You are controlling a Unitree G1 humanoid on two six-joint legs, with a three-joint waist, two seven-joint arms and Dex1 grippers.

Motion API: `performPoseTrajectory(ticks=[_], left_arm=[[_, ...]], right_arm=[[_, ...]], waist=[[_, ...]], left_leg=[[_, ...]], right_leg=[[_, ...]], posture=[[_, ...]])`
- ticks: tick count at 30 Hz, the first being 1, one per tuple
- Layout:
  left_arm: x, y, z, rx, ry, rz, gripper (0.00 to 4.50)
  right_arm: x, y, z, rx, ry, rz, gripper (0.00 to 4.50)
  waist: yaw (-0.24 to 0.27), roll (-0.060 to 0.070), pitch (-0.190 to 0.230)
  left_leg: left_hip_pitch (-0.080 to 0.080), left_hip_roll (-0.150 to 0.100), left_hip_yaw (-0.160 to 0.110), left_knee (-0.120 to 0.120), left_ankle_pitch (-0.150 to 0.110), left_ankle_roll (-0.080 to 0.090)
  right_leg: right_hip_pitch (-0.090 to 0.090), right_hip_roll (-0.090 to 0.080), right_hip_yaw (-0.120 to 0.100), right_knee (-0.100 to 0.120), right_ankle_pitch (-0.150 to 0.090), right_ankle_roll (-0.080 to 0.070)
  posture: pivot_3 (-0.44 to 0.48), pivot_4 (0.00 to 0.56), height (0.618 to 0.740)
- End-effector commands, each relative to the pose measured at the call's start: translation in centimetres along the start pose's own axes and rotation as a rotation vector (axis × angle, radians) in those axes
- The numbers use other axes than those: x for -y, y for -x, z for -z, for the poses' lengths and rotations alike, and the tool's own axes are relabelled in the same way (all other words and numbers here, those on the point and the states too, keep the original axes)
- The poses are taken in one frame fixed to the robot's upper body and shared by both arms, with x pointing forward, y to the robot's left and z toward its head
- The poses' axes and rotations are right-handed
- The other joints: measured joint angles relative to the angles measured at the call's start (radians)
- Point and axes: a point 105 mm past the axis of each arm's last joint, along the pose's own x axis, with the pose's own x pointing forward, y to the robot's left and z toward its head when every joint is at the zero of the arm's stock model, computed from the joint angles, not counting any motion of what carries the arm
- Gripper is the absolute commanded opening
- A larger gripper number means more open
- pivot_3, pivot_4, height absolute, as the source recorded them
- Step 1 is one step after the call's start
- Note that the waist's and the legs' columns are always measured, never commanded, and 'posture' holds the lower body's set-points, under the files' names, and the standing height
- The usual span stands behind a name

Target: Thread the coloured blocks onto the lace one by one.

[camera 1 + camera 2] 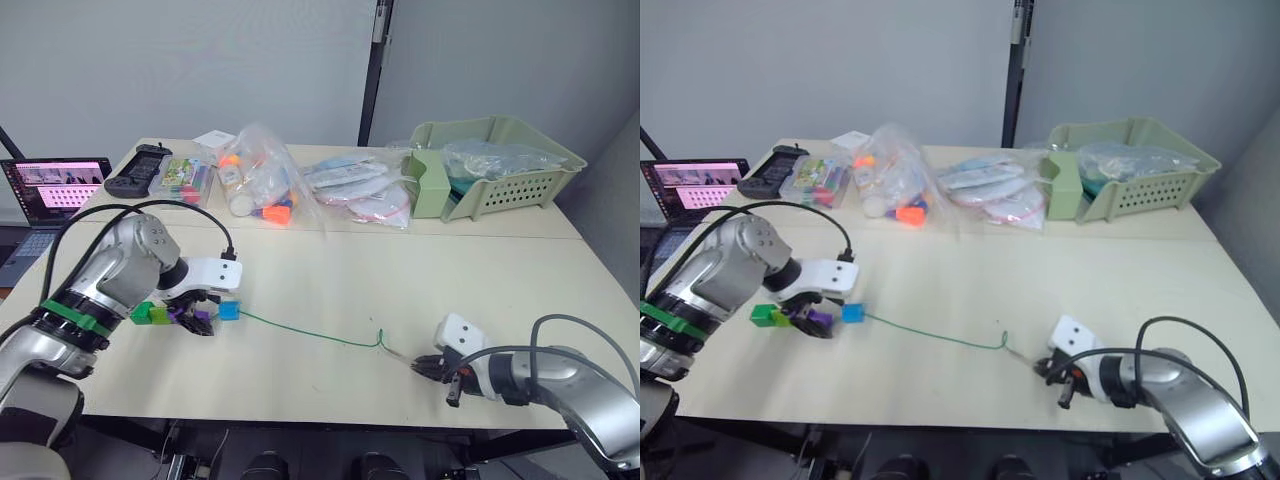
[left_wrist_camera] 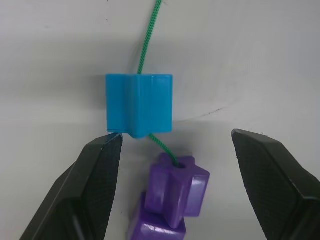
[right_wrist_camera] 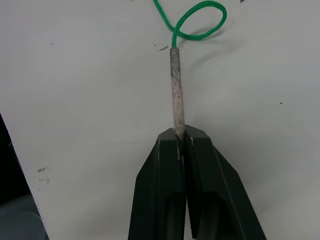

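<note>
The right end effector [image 3: 181,137] pinches the stiff tip [image 3: 176,87] of the lace [image 1: 310,333] low over the worktop [image 1: 400,280], probably to keep the cord taut and steady so blocks can slide along it. The left end effector [image 2: 172,150] is spread. The blue block [image 2: 139,105] lies just beyond its fingertips and a purple block [image 2: 179,187] between them, both on the cord.

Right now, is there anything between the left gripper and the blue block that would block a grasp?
Nothing visible does. The open left gripper has bare table up to the blue block; a purple block sits between its fingers.
</note>
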Motion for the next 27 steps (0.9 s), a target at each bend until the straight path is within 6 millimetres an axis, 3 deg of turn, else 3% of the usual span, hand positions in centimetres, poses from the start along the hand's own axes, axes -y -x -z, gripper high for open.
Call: performPoseTrajectory(ticks=[1, 13, 22, 27], left_arm=[[-0.7, 0.4, -0.8, -0.011, 0.012, -0.021, 3.67], [-0.4, -1.1, -1.1, -0.045, 0.013, 0.009, 3.67], [-3.3, 1.7, 1.1, -0.133, -0.052, -0.132, 3.67], [-3.5, 2.8, 0.3, -0.109, -0.101, -0.122, 3.67]], right_arm=[[-0.2, 0.2, -0.8, 0.036, 0.026, 0.012, 0.00], [-0.5, 0.2, -0.6, 0.038, 0.009, 0.023, 0.00], [-0.3, -0.1, -0.6, 0.045, 0.003, 0.028, 0.00], [-0.1, -0.3, -0.6, 0.047, 0.000, 0.027, 0.00]], waist=[[0.000, 0.000, 0.000], [-0.002, 0.000, 0.000], [-0.002, 0.000, 0.000], [-0.002, 0.000, 0.000]], left_leg=[[0.000, 0.000, 0.000, 0.000, 0.000, 0.000], [0.000, 0.000, 0.000, 0.000, 0.000, 0.000], [0.000, 0.000, 0.000, 0.001, 0.000, 0.000], [0.000, 0.000, 0.000, 0.001, 0.000, 0.000]], right_leg=[[0.000, 0.000, 0.000, 0.000, 0.000, 0.000], [0.000, 0.000, 0.000, 0.001, 0.000, 0.000], [0.000, 0.000, 0.000, 0.001, 0.000, 0.000], [0.000, 0.000, 0.000, 0.001, 0.000, 0.000]], posture=[[0.000, 0.150, 0.740], [0.000, 0.150, 0.740], [0.000, 0.150, 0.740], [0.000, 0.150, 0.740]])
